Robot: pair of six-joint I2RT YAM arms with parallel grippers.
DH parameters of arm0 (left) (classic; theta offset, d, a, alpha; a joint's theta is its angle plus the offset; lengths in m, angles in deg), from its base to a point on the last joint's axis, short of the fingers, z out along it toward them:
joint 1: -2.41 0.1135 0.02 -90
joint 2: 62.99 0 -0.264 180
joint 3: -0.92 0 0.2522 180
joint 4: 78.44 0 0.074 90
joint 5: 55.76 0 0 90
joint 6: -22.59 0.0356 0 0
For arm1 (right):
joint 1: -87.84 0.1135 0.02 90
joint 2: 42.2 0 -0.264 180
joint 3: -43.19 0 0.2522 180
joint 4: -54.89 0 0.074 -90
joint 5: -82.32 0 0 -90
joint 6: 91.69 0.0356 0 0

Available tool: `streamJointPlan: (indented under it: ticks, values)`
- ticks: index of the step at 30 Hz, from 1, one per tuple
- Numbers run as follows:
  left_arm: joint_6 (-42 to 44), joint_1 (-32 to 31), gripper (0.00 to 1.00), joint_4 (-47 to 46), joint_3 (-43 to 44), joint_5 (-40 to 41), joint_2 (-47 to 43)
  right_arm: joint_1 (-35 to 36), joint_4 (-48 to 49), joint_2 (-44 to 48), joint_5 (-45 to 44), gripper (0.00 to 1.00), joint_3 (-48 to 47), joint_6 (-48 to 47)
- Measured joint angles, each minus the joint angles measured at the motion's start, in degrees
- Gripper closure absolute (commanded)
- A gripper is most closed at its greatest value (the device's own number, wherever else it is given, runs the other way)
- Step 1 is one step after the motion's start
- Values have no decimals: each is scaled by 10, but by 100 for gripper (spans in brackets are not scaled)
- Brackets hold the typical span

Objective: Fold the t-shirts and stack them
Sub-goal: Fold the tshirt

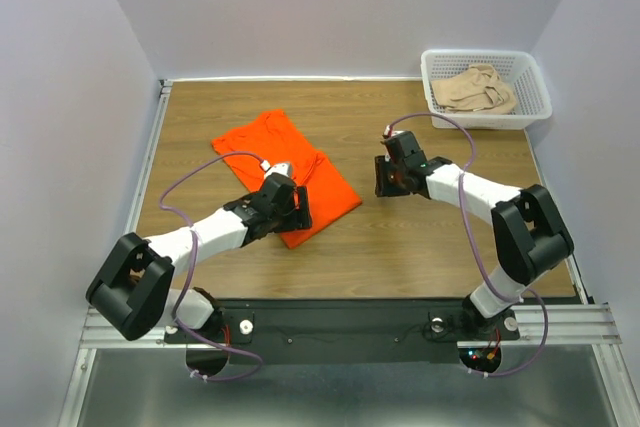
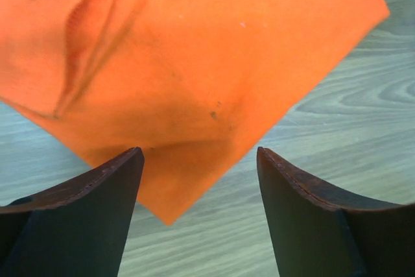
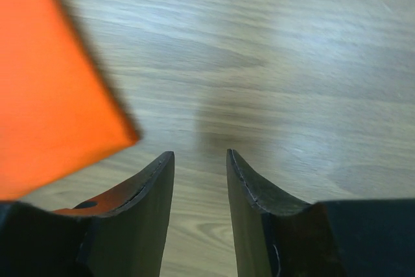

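1. Left gripper (image 2: 199, 154): the two dark fingers (image 2: 84, 212) stand wide apart. Nothing is clamped between them.
2. Directly below the gap between these fingers lies one pointed corner of the orange t-shirt (image 2: 194, 63). The cloth rests on the table and widens ahead of the fingertips. A raised crease runs through it ahead and to the left.
3. The wooden table (image 2: 363, 115) shows ahead and to the right of the left gripper, and below both fingers at the near edge of the cloth.
4. Right gripper (image 3: 200, 154): the fingers stand a narrow gap apart, with bare wood visible through the gap. They hold nothing.
5. Ahead and to the left of the right gripper, a blurred corner of the orange t-shirt comes close to the left finger. Contact cannot be determined.
6. In the top view, the orange t-shirt lies as a long diagonal shape. The left gripper is over its near end, and the right gripper is beside it, clear of the cloth.
7. Well beyond the right gripper, at the far right corner of the table, stands a white lattice basket (image 1: 540, 97). The beige t-shirt (image 1: 478, 89) lies crumpled inside it.
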Motion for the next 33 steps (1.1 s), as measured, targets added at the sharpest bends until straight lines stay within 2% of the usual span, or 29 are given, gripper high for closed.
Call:
streamJointPlan:
  ticks: [7, 14, 17, 22, 28, 33]
  values:
    - [76, 0, 15, 33, 45, 115, -3, 1, 2, 18, 87, 55, -50, 1]
    - [158, 0, 12, 41, 112, 205, 35, 11, 2, 13, 126, 36, -55, 5]
    - [195, 0, 11, 47, 129, 235, 61, 20, 3, 2, 142, 33, -56, 6]
    - [254, 0, 11, 49, 146, 259, 111, 28, 7, -18, 159, 33, -56, 10]
    - [300, -10, 11, 48, 155, 264, 168, 28, 21, -43, 171, 37, -56, 12]
    - [315, -12, 11, 43, 159, 263, 191, 28, 32, -51, 178, 57, -56, 12]
